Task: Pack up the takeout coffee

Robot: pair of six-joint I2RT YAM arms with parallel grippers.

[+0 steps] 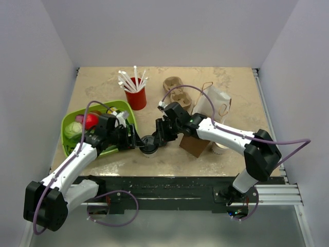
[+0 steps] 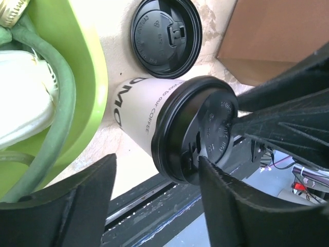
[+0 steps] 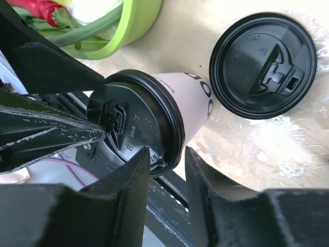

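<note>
Plainly, smooth paper cup [image 2: 136, 110] — round black lid [image 2: 200, 128]

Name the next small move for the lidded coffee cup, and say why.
Probably close the left gripper on the takeout coffee. The cup sits between its open fingers, with a gap showing on one side, so nothing seems to hold it yet. The right gripper is only at the lid's rim. A grip on the cup's wall should come before any lift.

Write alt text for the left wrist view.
A white cup with a black sip lid sits between the left gripper's open fingers while the right gripper touches its lid. Behind lie a loose black lid, a green bowl and a brown box.
</note>
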